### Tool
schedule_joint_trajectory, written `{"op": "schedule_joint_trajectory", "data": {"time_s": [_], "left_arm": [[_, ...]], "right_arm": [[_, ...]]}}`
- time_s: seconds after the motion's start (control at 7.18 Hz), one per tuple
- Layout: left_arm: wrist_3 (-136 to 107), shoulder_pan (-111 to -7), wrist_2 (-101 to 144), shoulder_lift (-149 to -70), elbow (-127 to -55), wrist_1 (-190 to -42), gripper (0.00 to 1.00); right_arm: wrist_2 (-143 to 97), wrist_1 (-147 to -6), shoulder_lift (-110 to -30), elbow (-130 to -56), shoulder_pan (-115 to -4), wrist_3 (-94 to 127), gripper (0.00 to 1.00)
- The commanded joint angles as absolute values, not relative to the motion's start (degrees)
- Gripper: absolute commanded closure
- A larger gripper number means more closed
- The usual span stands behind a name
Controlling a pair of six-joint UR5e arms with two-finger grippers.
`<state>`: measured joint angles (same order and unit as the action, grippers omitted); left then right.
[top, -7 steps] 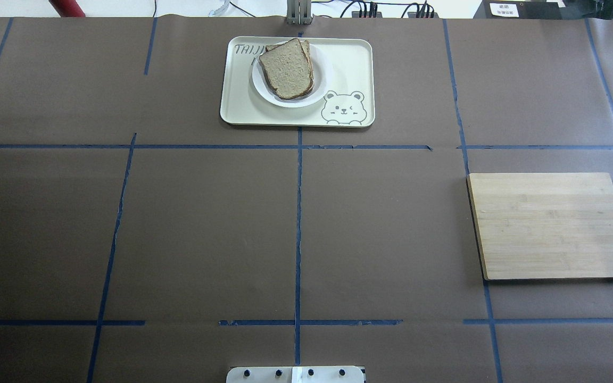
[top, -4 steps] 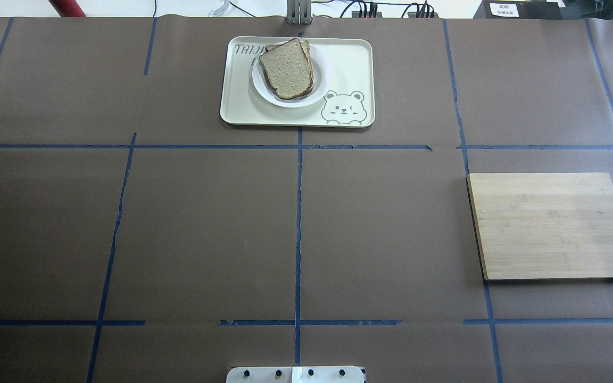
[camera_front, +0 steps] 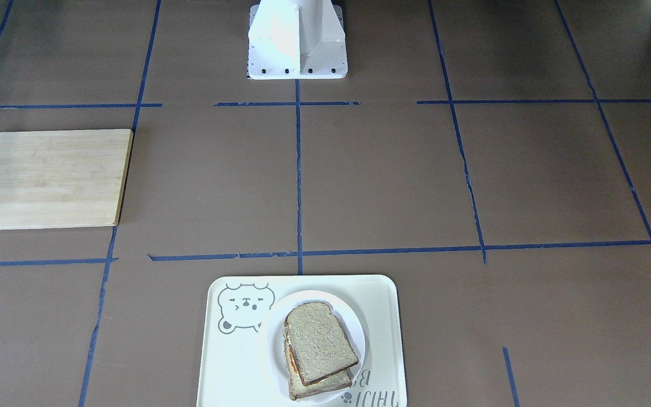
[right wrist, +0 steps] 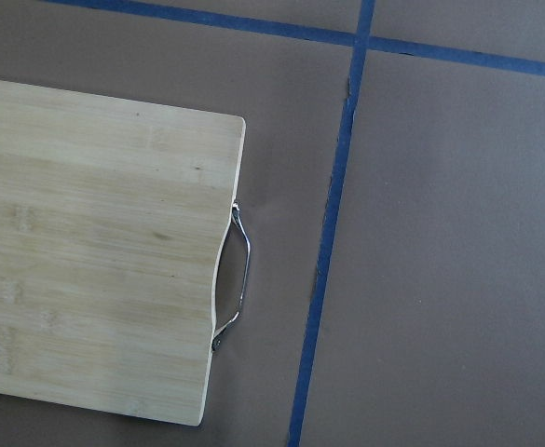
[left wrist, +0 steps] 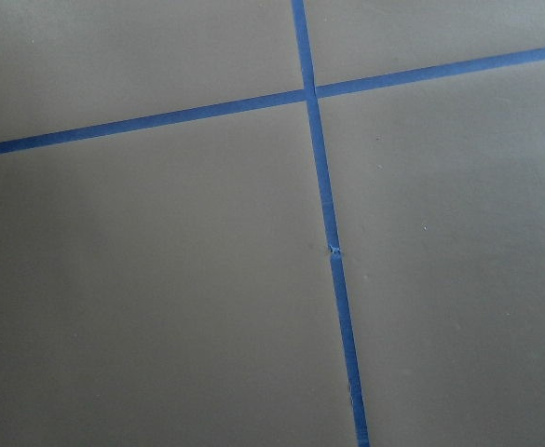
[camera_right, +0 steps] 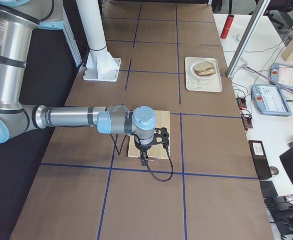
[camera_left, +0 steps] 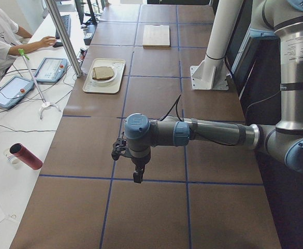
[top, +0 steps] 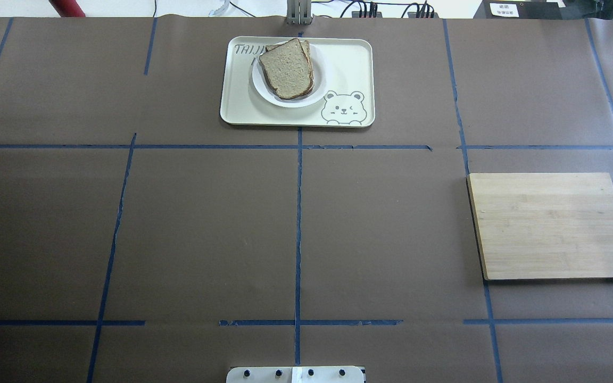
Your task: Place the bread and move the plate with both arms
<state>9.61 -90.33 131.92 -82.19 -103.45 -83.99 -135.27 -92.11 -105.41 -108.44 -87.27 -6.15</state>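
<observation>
Left gripper (camera_left: 136, 175) hangs pointing down over the bare table (top: 205, 223), right gripper (camera_right: 144, 158) over the cutting board (top: 551, 226); I only get them on the side cameras, so I cannot tell whether either is apart or together. Bread (top: 287, 68) lies on another slice (camera_front: 320, 387) on the plate (top: 296, 102), plate on the tray (top: 349, 64), far middle of the table, well apart from both grippers

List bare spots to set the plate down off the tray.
Free: squares between tray and robot base, squares on the robot's left of the centre tape, and the cutting board top. Crowded: the tray, partly filled by plate and bread.
</observation>
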Motion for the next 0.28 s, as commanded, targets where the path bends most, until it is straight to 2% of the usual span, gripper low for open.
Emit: {"op": "schedule_joint_trajectory", "data": {"time_s": [0.0,0.14], "left_arm": [[9.6,-90.4,131.9,-82.1,-103.7,-84.0,0.00],[9.7,-90.4,131.9,-82.1,-103.7,-84.0,0.00]], "right_arm": [[-135.2,-92.1,-105.6,-108.3,-87.2,-6.2,0.00],[-135.3,-92.2,-105.6,-108.3,-87.3,-6.2,0.00]]}}
